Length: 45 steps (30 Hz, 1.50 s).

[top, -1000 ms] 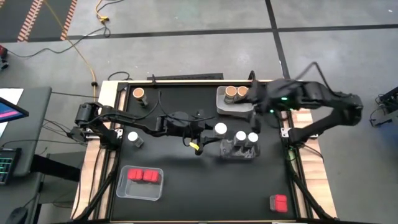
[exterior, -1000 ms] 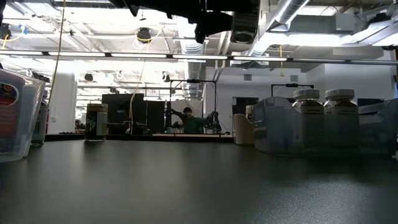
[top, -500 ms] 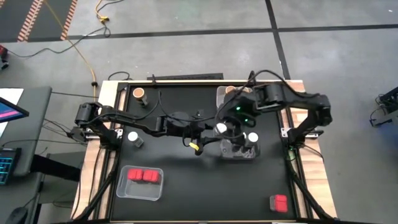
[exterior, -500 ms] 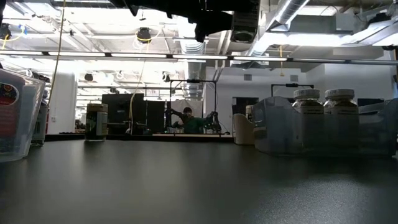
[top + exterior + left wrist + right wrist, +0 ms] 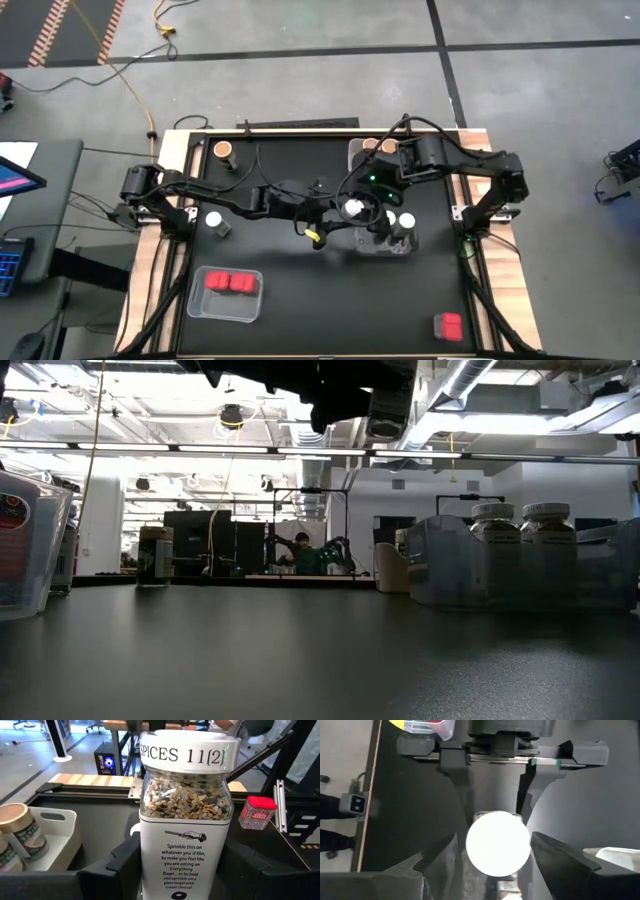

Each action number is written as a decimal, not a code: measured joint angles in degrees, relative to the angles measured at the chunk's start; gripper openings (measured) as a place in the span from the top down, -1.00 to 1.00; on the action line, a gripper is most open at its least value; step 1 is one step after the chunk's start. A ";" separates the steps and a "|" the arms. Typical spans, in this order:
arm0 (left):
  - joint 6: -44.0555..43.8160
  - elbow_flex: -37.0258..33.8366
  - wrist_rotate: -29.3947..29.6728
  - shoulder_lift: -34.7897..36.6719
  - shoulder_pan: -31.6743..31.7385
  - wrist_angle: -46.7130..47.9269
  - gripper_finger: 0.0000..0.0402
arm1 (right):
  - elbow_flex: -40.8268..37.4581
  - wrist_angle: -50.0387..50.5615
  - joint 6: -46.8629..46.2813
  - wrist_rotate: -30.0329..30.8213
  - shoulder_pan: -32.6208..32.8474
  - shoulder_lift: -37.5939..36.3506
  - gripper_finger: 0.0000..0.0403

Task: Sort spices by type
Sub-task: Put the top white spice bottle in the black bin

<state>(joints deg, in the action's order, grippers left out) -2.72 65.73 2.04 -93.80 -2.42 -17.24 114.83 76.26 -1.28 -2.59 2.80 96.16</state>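
Note:
A white-lidded jar of mixed seeds (image 5: 186, 820) stands upright above the middle of the table, with my left gripper (image 5: 338, 212) shut on it. Its lid (image 5: 353, 208) shows round and white in the right wrist view (image 5: 497, 842). My right gripper (image 5: 497, 862) hangs over the jar, pointing steeply down and open. Its fingers (image 5: 437, 862) stand on either side of the lid with a gap to it. In the low view only the dark arms (image 5: 340, 390) show at the top. My left gripper pinches the jar's lower body (image 5: 146, 865) between its two fingers (image 5: 122, 865), one on each side. The fingers come in about level from the table's left. The jar stands upright in the hold, lid up, clear of the table.
A clear tray (image 5: 388, 240) with white-lidded jars (image 5: 406, 221) stands just right of the held jar. A white tray (image 5: 372, 165) with cork-topped jars is at the back. One cork-topped jar (image 5: 223, 151) and one white-lidded jar (image 5: 213, 220) stand at left. Red boxes fill a clear tray (image 5: 228, 285); another (image 5: 448, 325) lies near right.
My right gripper has moved a short way from just right of the table's middle toward the middle, come down a little and tipped steeply downward. It now hangs over the jar in my left gripper. The jar has kept its place.

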 joint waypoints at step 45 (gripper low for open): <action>-0.54 0.98 1.40 0.09 -0.02 -0.16 -0.02 | -0.07 2.15 -0.21 1.00 -0.32 1.77 -0.45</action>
<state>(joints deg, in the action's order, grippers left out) -3.27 66.72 3.45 -93.71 -2.44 -17.40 114.76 78.41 -1.49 -1.58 2.48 97.93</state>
